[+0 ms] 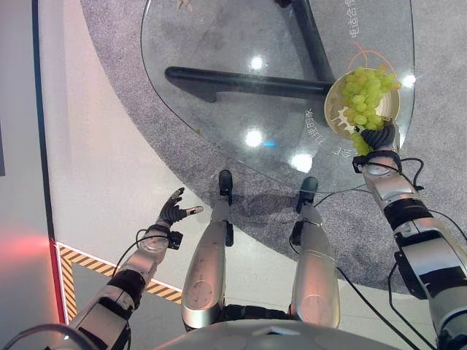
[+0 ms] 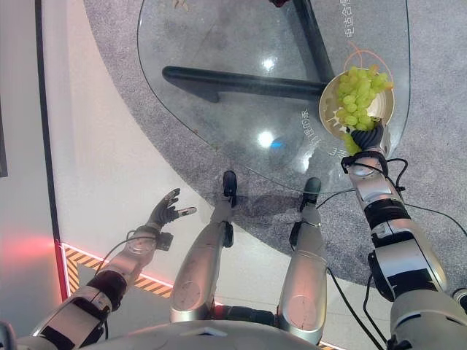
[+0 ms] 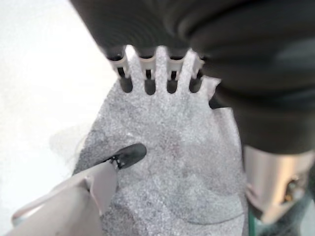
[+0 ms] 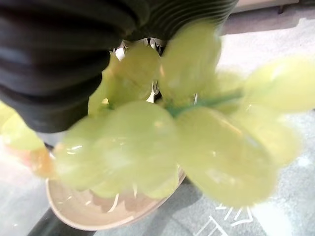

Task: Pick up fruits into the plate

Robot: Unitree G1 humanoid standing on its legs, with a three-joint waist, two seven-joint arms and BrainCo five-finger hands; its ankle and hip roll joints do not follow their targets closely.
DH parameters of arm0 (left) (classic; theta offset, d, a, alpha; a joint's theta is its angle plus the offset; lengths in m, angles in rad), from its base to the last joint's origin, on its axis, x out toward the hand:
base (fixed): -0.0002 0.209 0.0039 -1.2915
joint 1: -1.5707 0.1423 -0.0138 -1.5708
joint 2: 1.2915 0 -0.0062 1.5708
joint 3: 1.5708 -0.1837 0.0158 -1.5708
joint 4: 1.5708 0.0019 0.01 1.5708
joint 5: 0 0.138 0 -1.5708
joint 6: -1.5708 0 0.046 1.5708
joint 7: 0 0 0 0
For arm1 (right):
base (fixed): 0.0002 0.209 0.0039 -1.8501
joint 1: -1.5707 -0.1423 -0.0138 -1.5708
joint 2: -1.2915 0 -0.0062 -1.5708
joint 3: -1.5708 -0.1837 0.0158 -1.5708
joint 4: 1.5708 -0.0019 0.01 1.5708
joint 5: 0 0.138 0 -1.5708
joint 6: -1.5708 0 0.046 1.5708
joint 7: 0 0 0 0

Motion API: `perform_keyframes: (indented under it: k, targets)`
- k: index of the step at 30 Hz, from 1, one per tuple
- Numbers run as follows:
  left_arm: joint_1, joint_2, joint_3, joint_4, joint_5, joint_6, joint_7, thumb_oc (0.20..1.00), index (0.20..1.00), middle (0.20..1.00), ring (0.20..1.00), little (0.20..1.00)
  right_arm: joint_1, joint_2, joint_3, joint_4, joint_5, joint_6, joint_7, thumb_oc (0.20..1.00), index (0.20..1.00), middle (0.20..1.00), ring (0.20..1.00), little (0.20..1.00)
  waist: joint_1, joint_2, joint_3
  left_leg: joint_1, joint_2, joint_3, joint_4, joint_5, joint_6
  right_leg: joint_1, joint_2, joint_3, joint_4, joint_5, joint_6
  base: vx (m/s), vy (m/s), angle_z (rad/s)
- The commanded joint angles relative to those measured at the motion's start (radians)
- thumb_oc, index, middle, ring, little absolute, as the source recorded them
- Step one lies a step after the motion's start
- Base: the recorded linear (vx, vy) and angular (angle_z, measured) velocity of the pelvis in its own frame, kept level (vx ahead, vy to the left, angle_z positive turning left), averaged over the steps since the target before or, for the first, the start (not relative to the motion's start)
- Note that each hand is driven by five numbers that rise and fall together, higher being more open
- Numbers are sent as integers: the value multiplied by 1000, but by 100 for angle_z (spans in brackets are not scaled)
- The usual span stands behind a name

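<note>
We are looking down on the glass table [image 1: 219,44], and the green grape bunch [image 1: 365,98] is lying at the right edge of the frame, heaped over the cream plate [image 1: 334,117]. Our right hand [image 1: 382,136] is sitting at the lower end of that bunch, right at the plate's near rim. In the right wrist view the grapes [image 4: 162,137] are pressing up against the hand's dark cover with the plate [image 4: 93,214] showing beneath them; the fingers are hidden behind the fruit, so we cannot tell whether they are clamped on the bunch or letting go of it.

The relation that matters: the bunch is running from our right hand up and slightly rightward in the frame, its long axis slanting across the plate from the lower rim to the upper right rim. A few grapes at the lower end are hanging past the rim towards the wrist. We are judging that the fruit is almost wholly over the plate, so any coming move belongs to this hand, and it needs only to settle the tail inward.

Our left hand [image 1: 174,211] is hovering low at the lower left of the frame, over the floor and well apart from the table, fingers spread and thumb [image 3: 125,156] out, holding nothing.
</note>
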State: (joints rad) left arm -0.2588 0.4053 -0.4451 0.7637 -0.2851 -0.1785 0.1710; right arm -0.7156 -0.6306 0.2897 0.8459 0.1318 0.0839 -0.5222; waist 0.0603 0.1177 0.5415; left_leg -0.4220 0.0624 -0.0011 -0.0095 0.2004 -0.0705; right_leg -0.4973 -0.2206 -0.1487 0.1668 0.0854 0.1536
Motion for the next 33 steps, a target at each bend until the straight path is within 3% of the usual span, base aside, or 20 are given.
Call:
perform_keyframes:
  k: [1,22,24,30,31,33]
  targets:
    - [-27,-4,-26,21,-36,-26,19,1000,1000,1000,1000,1000,-34,-41,22,39,-40,7,-65,1000,1000,1000,1000,1000,7,-4,-22,3,-72,23,117,-186,41,-5,63,-47,15,-37,-49,-58,1,0]
    - [-36,-14,-25,20,-52,-23,15,1000,1000,1000,1000,1000,-67,-47,17,-20,-25,29,-179,1000,1000,1000,1000,1000,5,-15,-22,28,-66,39,78,-175,35,9,69,-55,-9,-22,-44,-18,2,0]
    - [-26,-16,-15,27,-54,-26,13,1000,1000,1000,1000,1000,-39,-37,3,-53,37,1,-196,1000,1000,1000,1000,1000,0,-21,-22,50,-62,42,73,-179,31,30,71,-53,-14,-26,-47,2,38,3]
    - [-7,-30,26,63,-60,-19,-9,1000,1000,1000,1000,1000,95,45,-75,-133,284,-135,-101,1000,1000,1000,1000,1000,-16,-43,-22,133,-51,59,51,-189,24,109,75,-48,-31,-33,-50,24,36,5]
    - [0,-42,55,93,-59,-14,-23,1000,1000,1000,1000,1000,201,118,-113,-164,396,-206,-20,1000,1000,1000,1000,1000,-30,-57,-22,191,-42,72,38,-194,20,169,74,-45,-46,-38,-51,44,60,4]
    - [10,-47,69,103,-58,-10,-34,1000,1000,1000,1000,1000,263,148,-131,-166,423,-232,25,1000,1000,1000,1000,1000,-34,-63,-22,226,-39,77,32,-196,17,207,74,-47,-55,-39,-51,58,43,5]
